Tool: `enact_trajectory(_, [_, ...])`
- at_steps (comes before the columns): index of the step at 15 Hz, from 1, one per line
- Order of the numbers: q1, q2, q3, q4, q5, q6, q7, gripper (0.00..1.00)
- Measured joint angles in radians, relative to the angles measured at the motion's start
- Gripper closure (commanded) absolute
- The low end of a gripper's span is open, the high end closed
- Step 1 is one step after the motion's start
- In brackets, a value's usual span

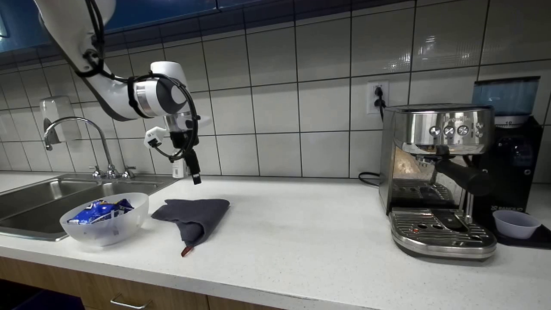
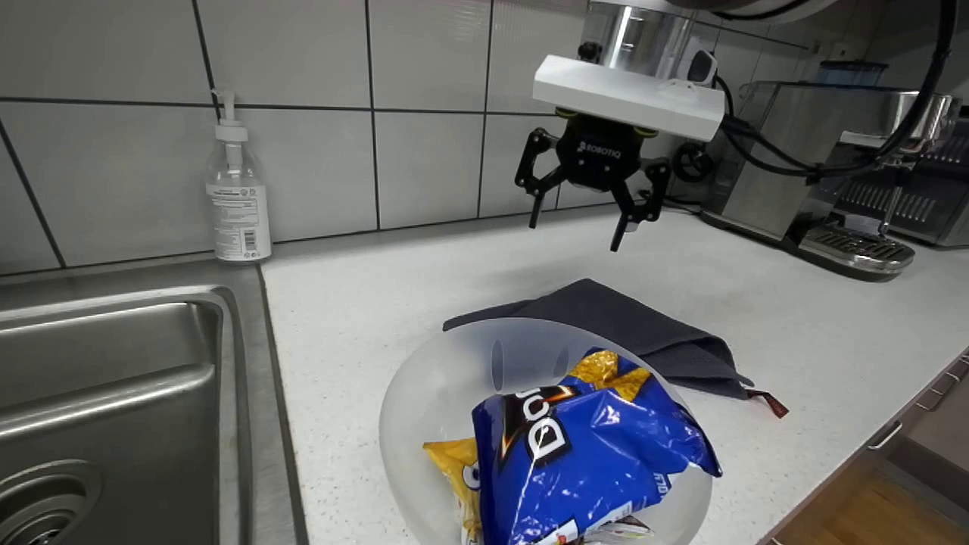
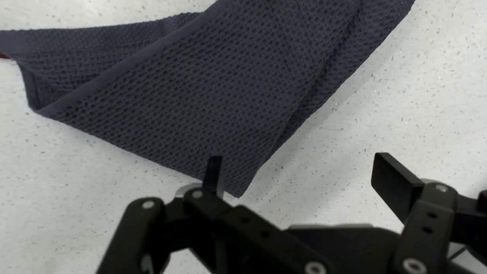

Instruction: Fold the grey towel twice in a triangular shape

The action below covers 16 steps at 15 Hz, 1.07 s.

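The dark grey towel (image 1: pixel 202 215) lies folded over on the white counter, roughly triangular, with uneven layers. It shows in both exterior views (image 2: pixel 606 312), its near end bunched with a dark red tag (image 2: pixel 771 403) sticking out. In the wrist view the towel (image 3: pixel 190 95) has an upper layer lying over a lower one, and one pointed corner is near the left finger. My gripper (image 3: pixel 298 156) is open and empty. In both exterior views the gripper (image 1: pixel 196 180) hangs above the counter, behind the towel and apart from it; its fingers (image 2: pixel 574 236) are spread wide.
A translucent bowl (image 1: pixel 107 234) with a blue chip bag (image 2: pixel 583 454) stands close beside the towel and hides part of it in an exterior view. A steel sink (image 2: pixel 242 378) lies beyond the bowl. A soap bottle (image 2: pixel 238 212) stands by the wall. An espresso machine (image 1: pixel 443 129) stands farther along.
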Motion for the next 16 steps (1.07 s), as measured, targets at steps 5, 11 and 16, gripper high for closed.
enact_trajectory(5, [-0.046,-0.064,-0.007,-0.064,0.010,0.000,-0.066,0.00])
enact_trajectory(11, [-0.094,-0.152,-0.020,-0.153,0.027,0.001,-0.168,0.00])
enact_trajectory(16, [-0.126,-0.238,-0.031,-0.232,0.039,0.001,-0.250,0.00])
